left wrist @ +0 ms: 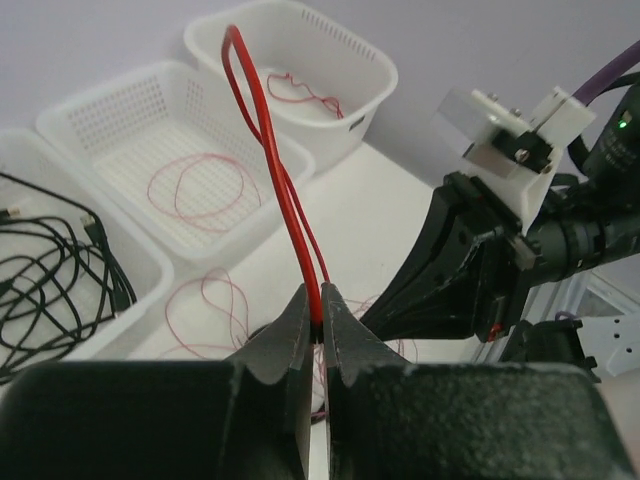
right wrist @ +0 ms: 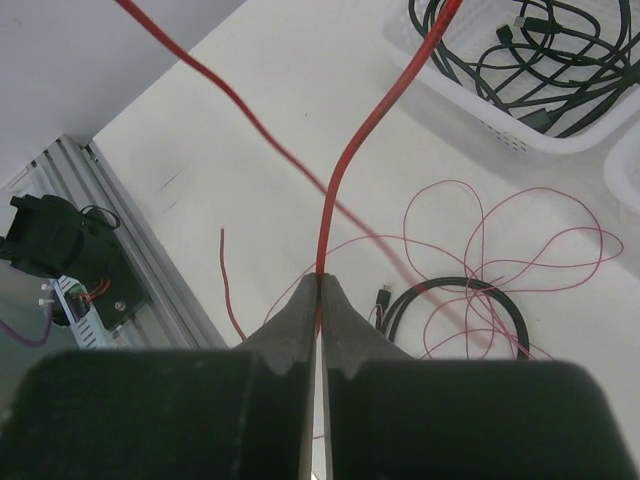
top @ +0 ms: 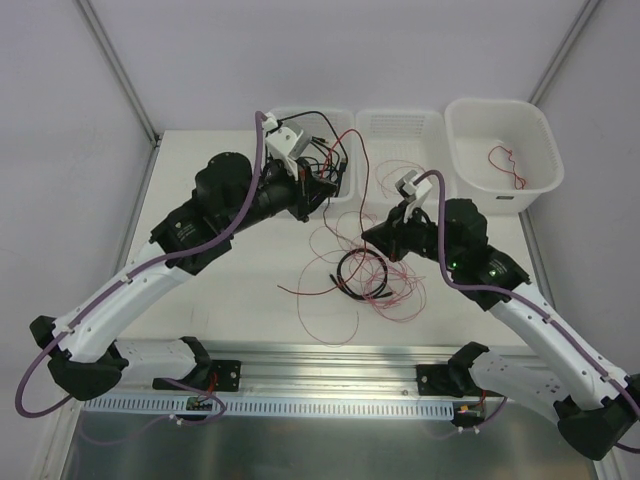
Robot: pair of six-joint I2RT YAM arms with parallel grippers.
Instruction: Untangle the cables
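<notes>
**Top view.** The left pincer (top: 325, 180) hangs over the left basket (top: 340, 113). Black cables (top: 338, 160) are heaped right under it. The red wire (top: 366, 185) runs from it down to the right pincer (top: 372, 236), which sits well above the table (top: 230, 280). Neither grip can be read from up here. The middle basket (top: 400, 128) lies beyond the right pincer, and the right basket (top: 480, 120), beyond and to its right, holds a short red wire (top: 507, 165). A black coil (top: 362, 272) lies just on the near side of the right pincer, amid thin red wires (top: 335, 320). Bare table spreads to that pincer's left, and a rail (top: 320, 365) runs along the near edge.

**Left wrist.** The left pincer (left wrist: 322, 315) is pressed together, pinching the red wire (left wrist: 275, 170), which rises doubled from the tips.
- Left of the tips: left basket (left wrist: 120, 215) with black cables (left wrist: 60, 250).
- Ahead-left: middle basket (left wrist: 110, 110) with a thin red loop (left wrist: 190, 190).
- Farther ahead: right basket (left wrist: 345, 60) with the short red wire (left wrist: 300, 92).
- The right arm (left wrist: 480, 270) crowds close on the right.

**Right wrist.** The right pincer (right wrist: 320, 295) is pressed together on the red wire (right wrist: 350, 160), which climbs ahead-right.
- Ahead-right: left basket (right wrist: 500, 130) with black cables (right wrist: 520, 50).
- Just right of the tips: black coil (right wrist: 450, 295) under thin red wires (right wrist: 480, 225).
- Ahead-left there is bare table (right wrist: 250, 120); the rail (right wrist: 110, 250) and table edge are on the left.
</notes>
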